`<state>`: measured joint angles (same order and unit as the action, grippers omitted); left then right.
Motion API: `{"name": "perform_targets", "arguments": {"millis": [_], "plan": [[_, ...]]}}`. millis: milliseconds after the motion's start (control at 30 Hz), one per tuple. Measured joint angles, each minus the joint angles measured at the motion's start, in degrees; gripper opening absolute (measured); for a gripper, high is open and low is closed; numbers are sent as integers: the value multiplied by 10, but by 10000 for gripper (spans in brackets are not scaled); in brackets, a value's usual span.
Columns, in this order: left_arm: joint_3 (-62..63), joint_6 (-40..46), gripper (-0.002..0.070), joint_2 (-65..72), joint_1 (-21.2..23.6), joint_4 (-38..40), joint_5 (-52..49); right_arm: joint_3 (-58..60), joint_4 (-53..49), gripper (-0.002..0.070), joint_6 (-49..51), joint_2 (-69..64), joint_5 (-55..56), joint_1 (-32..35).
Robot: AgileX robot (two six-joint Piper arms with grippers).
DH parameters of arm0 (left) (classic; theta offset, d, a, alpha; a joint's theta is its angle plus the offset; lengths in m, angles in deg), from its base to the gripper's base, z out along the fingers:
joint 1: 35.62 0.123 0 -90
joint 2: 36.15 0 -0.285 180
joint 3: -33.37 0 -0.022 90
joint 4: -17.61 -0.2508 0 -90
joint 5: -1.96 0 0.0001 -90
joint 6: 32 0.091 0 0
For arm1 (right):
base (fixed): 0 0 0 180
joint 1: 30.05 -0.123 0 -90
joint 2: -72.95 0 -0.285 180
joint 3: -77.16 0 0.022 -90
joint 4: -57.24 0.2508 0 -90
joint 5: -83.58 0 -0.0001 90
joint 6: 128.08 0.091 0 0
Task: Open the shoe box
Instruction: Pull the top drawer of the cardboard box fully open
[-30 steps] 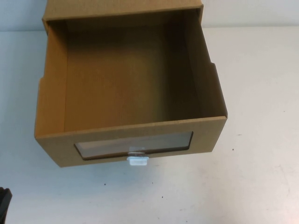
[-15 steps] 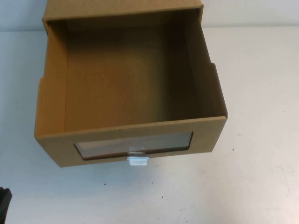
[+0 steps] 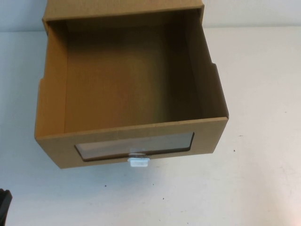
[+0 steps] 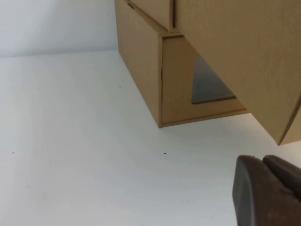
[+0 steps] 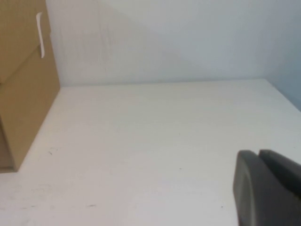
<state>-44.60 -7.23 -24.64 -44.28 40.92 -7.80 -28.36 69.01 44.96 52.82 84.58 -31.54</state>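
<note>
- The shoe box (image 3: 131,136) is plain brown corrugated cardboard and stands on the white counter (image 3: 263,94), left of the middle in the high view.
- Its drawer (image 3: 127,84) is slid well out of the outer sleeve (image 3: 122,7) toward the robot, and the bare cardboard floor inside shows.
- The drawer's front panel carries a clear window (image 3: 141,145), with a small white pull tab (image 3: 139,162) at the window's lower edge.
- The cardboard faces in view are plain brown.
- The left gripper (image 4: 261,160) hovers low over the counter near the box's front left corner and apart from it. Its dark fingers (image 4: 247,188) are pressed together and hold nothing.
- A dark sliver of the left arm (image 3: 3,207) shows at the near left edge of the high view.
- The right gripper (image 5: 257,153) hangs over bare counter, well apart from the box on its right side. Its fingers (image 5: 249,188) are fully closed and empty.
</note>
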Motion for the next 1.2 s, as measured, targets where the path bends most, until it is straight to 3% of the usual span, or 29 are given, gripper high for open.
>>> {"name": "perform_targets", "arguments": {"millis": [233, 533, 867, 1200], "plan": [[0, 0, -5, 0, 0, 0, 0, 41, 0, -13, -1, 121, -51, 4], [-1, 0, -5, 0, 0, 0, 0, 41, -6, -14, -1, 128, -204, 4], [-1, 0, -5, 0, 0, 0, -7, 41, -6, -13, -1, 128, -215, 4], [-7, -1, -5, 0, 0, 14, -110, 41, -6, -13, -1, 128, -215, 4]]}}
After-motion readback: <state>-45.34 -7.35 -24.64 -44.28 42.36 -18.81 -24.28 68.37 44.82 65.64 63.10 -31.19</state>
